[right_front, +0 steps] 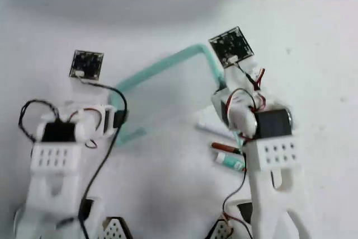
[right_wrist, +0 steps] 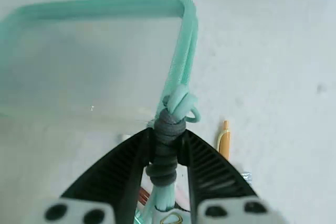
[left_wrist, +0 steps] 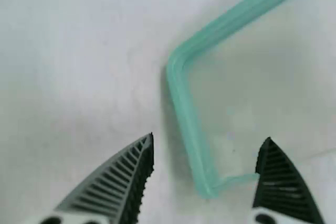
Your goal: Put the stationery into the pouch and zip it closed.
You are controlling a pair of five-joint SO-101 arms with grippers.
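Right gripper [right_wrist: 167, 136]: pinching pull cord [right_wrist: 170, 121] | left gripper [left_wrist: 208, 141]: spread, straddling pouch [left_wrist: 181, 85] corner | risk: dragging unpinned pouch, shutting nearby pen [right_wrist: 224, 141] out.

Pouch [right_front: 162, 66] lies flat at mid-table [right_front: 168, 194], between the 2 arms. Left gripper [left_wrist: 209, 141] stands at the pouch's near left corner, with 1 finger outside the edge and 1 over the pouch. Right gripper [right_wrist: 167, 132] sits at the pouch's right edge, clamped on the zip pull [right_wrist: 178, 103]. 3 stationery pieces lie just left of the right arm, 1 before another: item 1 [right_front: 210, 127] rearmost, item 2 [right_front: 225, 148] in front of it, item 3 [right_front: 230, 161] nearest the arm's base. Whether item 1 lies in the pouch cannot be determined.
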